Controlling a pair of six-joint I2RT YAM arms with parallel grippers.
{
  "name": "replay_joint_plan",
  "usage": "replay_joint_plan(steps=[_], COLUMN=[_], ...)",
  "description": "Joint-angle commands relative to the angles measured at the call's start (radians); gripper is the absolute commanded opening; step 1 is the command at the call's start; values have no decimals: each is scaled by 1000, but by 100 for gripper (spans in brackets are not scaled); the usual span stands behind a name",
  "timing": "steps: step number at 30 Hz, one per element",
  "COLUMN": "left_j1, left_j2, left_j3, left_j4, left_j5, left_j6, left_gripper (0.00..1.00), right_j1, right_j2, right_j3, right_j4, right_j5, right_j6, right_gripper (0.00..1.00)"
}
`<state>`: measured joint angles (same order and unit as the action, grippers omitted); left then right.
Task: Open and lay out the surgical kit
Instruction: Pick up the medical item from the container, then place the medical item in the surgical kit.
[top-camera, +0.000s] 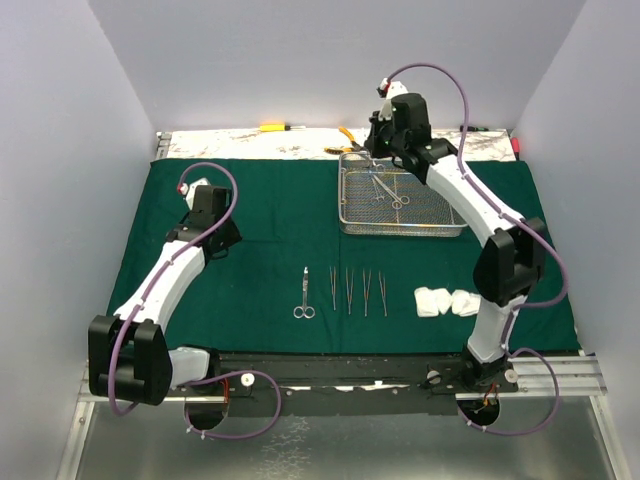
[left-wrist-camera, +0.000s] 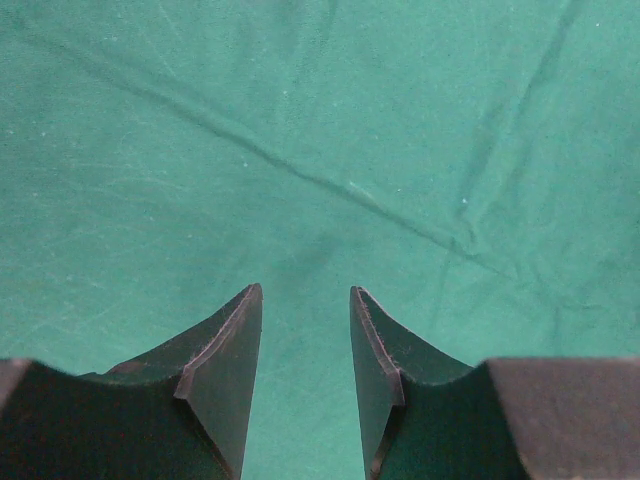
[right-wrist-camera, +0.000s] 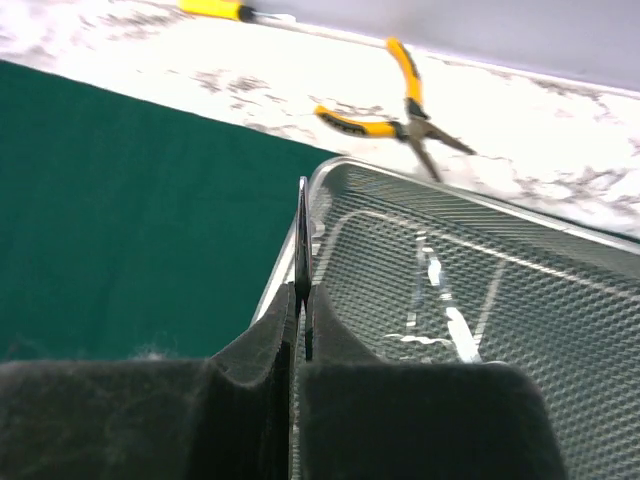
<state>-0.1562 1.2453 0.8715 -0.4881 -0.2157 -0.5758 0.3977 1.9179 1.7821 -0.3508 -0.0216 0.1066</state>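
You see one dark green cloth, spread flat and faintly creased. On it, far right, sits one rectangular wire-mesh steel tray holding two clamps. Nearer lie one ringed clamp, four thin tweezers and several white gauze rolls. Your right gripper pinches a thin steel instrument at the tray's corner. Your left gripper hangs parted and empty. One pair of yellow-handled pliers and one screwdriver lie beyond.
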Motion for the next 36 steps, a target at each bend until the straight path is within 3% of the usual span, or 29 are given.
replay_joint_plan(steps=[1, 7, 11, 16, 29, 36], left_j1=[7, 7, 7, 7, 7, 7], left_j2=[-40, -101, -141, -199, -322, -348], left_j3=[23, 3, -15, -39, -146, -151], left_j4=[-10, -31, -46, -70, -81, -96], left_j5=[-11, -36, -66, -69, -148, -169], left_j6=[-33, -40, -45, -42, -45, -59], left_gripper=[42, 42, 42, 42, 43, 43], right_j1=[94, 259, 408, 532, 713, 763], right_j2=[-81, -170, -148, -70, 103, 161], right_j3=[-83, -212, -225, -221, -210, -228], right_j4=[74, 146, -9, -127, -166, -133], right_j5=[62, 179, 372, 412, 379, 453], right_j6=[217, 547, 788, 948, 1059, 1092], right_gripper=[1, 1, 1, 1, 1, 1])
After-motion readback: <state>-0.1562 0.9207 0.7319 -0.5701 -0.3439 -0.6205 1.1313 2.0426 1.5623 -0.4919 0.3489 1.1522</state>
